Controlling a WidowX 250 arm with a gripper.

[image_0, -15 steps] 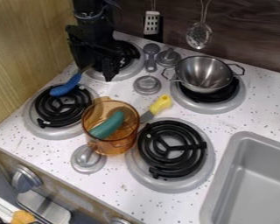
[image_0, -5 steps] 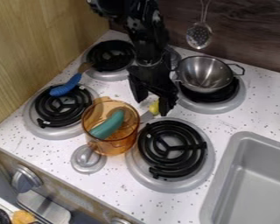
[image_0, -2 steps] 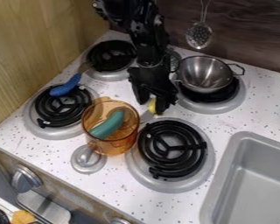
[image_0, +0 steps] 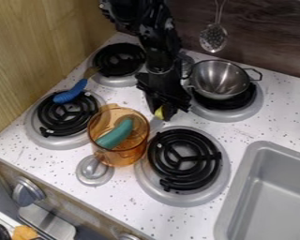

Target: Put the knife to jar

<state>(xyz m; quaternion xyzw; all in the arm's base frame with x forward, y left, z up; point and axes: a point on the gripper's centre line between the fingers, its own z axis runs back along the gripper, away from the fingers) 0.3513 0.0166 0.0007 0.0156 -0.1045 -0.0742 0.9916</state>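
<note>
Knife (image_0: 159, 113), handle snug in the closed claw (image_0: 162, 115); arm (image_0: 159, 51) steeply downward near the jar (image_0: 132, 156)

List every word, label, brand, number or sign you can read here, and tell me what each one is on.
No readable text anywhere.
Orange jar: no label or lettering seen.
Metal pot: none seen.
Stove knob: none legible.
Robot arm: pale marks, too small to tell whether they are print.
</note>
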